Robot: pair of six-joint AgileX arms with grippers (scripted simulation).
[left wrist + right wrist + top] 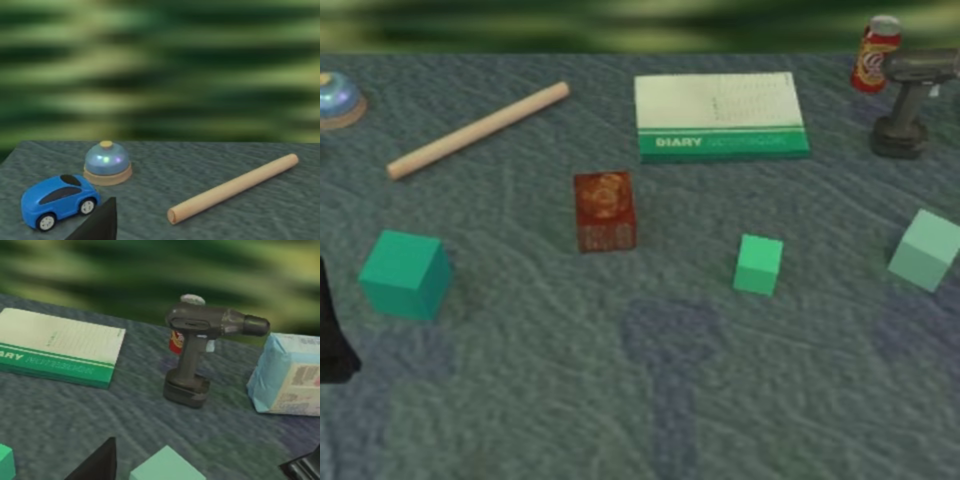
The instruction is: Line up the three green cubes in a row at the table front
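My left gripper [332, 345], finger state I cannot tell, sits just beside the teal-green cube [405, 274], nearest of the three.

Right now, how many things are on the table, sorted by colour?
Green: 4, teal-green cube, bright green cube, pale mint cube, green diary notebook
Red: 2, red-brown patterned block, red can
Blue: 3, toy car, bell, wrapped packet
Tan: 1, wooden rod
Grey: 1, drill
Total: 11
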